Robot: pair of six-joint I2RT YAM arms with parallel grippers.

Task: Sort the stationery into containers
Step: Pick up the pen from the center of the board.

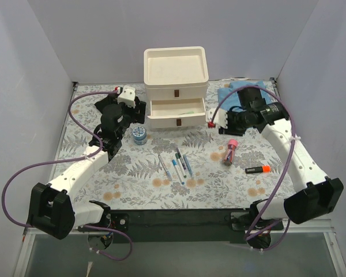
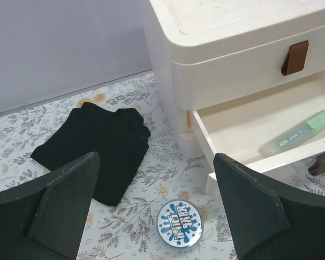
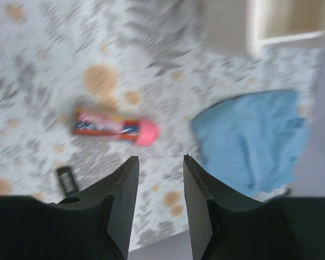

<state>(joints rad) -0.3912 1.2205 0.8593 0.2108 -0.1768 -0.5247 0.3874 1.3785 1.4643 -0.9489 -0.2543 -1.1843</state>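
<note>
The cream two-drawer organiser [image 1: 176, 72] stands at the back, its lower drawer [image 1: 177, 108] pulled out with a green marker [image 2: 306, 132] lying inside. The small blue round tub [image 1: 139, 134] sits on the mat by its front left corner. My left gripper [image 1: 128, 101] is held nearly level above the mat, open wide and empty [image 2: 157, 160]. Several pens [image 1: 174, 164] lie mid-table. The pink-capped tube [image 1: 231, 151] and the black marker with an orange end [image 1: 258, 169] lie to the right. My right gripper [image 1: 214, 121] is open and empty; its view is blurred, with the tube [image 3: 114, 127] ahead of the tips [image 3: 161, 158].
A black cloth [image 1: 111, 104] lies left of the organiser [image 2: 233, 59] and a blue cloth [image 1: 236, 92] lies to its right. Both show in the wrist views, the black cloth [image 2: 97, 143] and the blue cloth [image 3: 249, 138]. White walls enclose the floral mat on three sides.
</note>
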